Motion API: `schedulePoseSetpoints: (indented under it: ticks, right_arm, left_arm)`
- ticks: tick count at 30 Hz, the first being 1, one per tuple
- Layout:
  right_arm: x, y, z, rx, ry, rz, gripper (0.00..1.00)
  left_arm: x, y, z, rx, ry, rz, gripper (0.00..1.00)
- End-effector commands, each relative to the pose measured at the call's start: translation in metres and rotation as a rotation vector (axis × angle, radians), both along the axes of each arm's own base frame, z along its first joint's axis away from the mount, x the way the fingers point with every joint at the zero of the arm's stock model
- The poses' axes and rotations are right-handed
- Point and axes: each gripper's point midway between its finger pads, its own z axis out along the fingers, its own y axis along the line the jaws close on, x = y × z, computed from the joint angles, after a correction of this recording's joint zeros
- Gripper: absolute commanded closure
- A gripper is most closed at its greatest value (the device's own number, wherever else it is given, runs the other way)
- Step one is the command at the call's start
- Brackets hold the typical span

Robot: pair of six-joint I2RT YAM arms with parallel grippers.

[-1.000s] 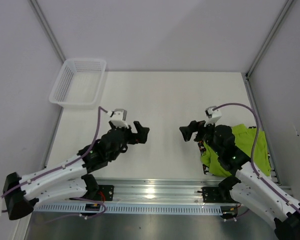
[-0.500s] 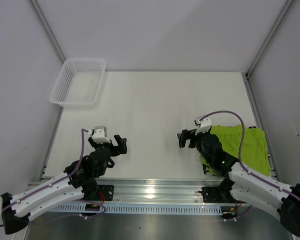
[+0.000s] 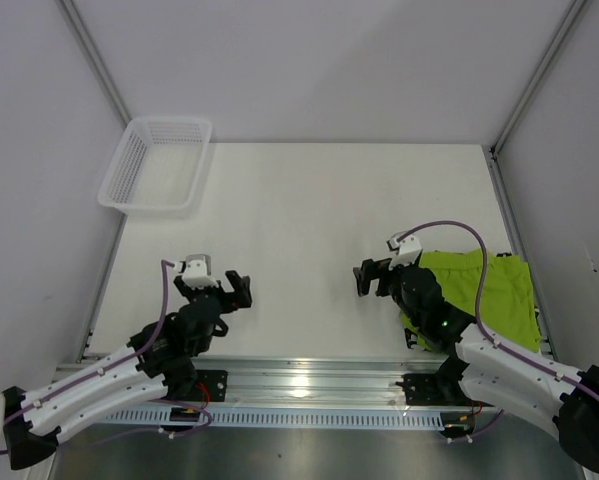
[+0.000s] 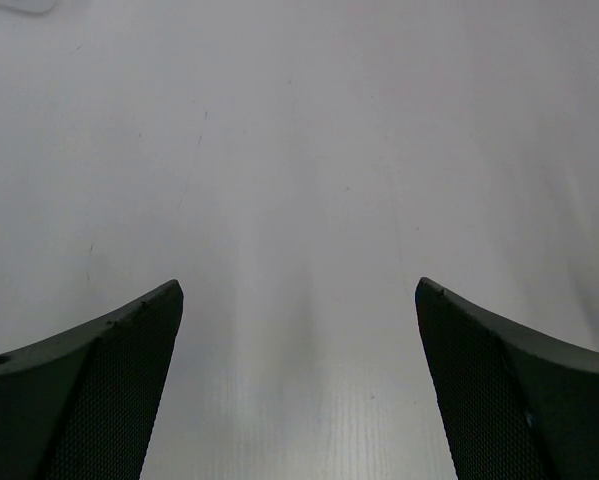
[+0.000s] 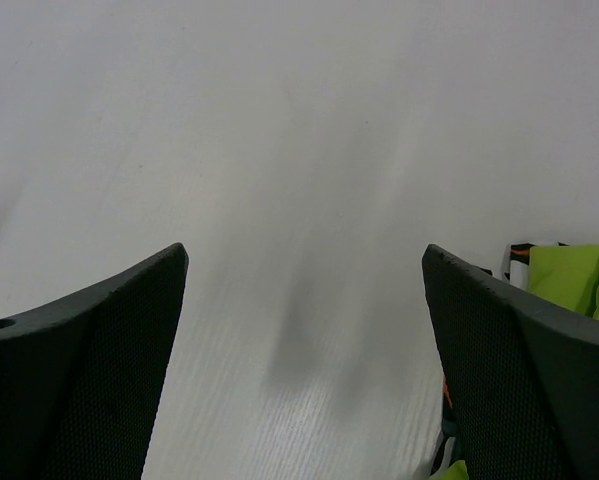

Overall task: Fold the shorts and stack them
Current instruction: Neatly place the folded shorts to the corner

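The lime green shorts [image 3: 489,290] lie folded at the table's right side, on top of the camouflage shorts, of which only a dark edge [image 3: 406,300] peeks out. In the right wrist view the green cloth [image 5: 569,275] and a camouflage edge [image 5: 447,395] show at the right. My right gripper [image 3: 371,276] [image 5: 304,300] is open and empty, just left of the stack. My left gripper [image 3: 237,288] [image 4: 299,330] is open and empty over bare table at the near left.
A white plastic mesh basket [image 3: 157,165] stands at the far left corner. Metal frame posts rise at the back corners, and a metal rail [image 3: 309,375] runs along the near edge between the arm bases.
Both arms have come down lower, the left one markedly toward the near left. The right arm has uncovered more of the green shorts. Little moved in the last half second.
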Motion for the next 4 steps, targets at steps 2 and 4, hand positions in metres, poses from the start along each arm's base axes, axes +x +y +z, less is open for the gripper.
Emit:
schedulePoseSetpoints:
  ticks: [2,4]
  right_arm:
    - [0.0072,0.0026,0.0226,0.048,-0.059,-0.021,0.01]
    - [0.0088,-0.0009,0.0257,0.069,-0.056,-0.053,0.0]
  left_arm:
    - [0.0019,0.0065,0.0051,-0.027,-0.02,0.042,0.01]
    - [0.0015,0.007,0.0049,-0.029,-0.023,0.042,0.01]
